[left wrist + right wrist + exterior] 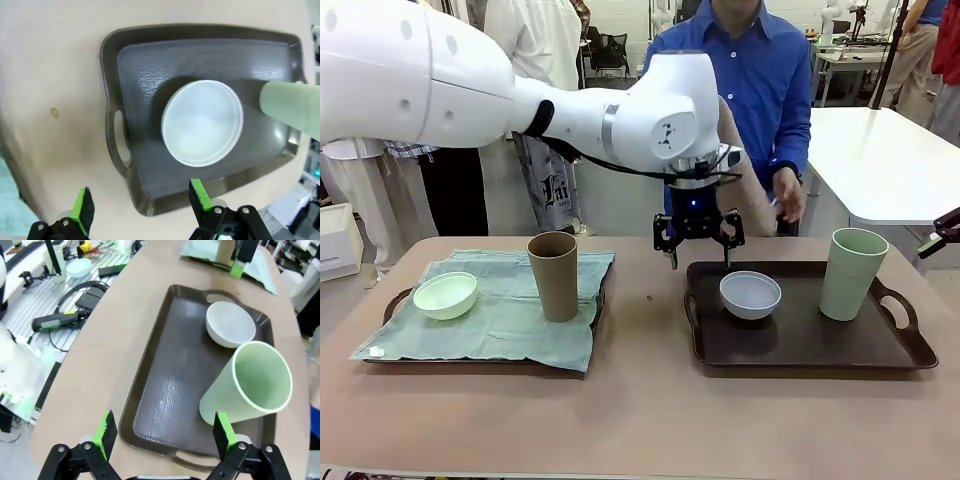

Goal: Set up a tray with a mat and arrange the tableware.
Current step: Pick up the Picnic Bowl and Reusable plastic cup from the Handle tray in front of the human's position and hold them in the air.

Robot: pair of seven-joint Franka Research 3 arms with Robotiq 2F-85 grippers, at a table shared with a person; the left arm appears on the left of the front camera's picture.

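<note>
The left gripper [699, 257], jaws spread and empty, hangs just above the white bowl [750, 294] at frame centre. The right gripper [165, 429] is likewise spread and empty. Two dark trays are present. The right tray [800, 350] holds the round white bowl and the tapered tall pale green cup [853, 272]. The left tray [392, 303] holds the creased teal mat [500, 322], the tall brown cup [552, 275] and the pale green bowl [445, 295]. The wrist views add the tray's pebbled texture.

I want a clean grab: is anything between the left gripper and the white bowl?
Nothing visible. The left gripper hangs open above the dark tray's left end, with the white bowl uncovered just below it. The tall pale green cup stands apart to one side.
</note>
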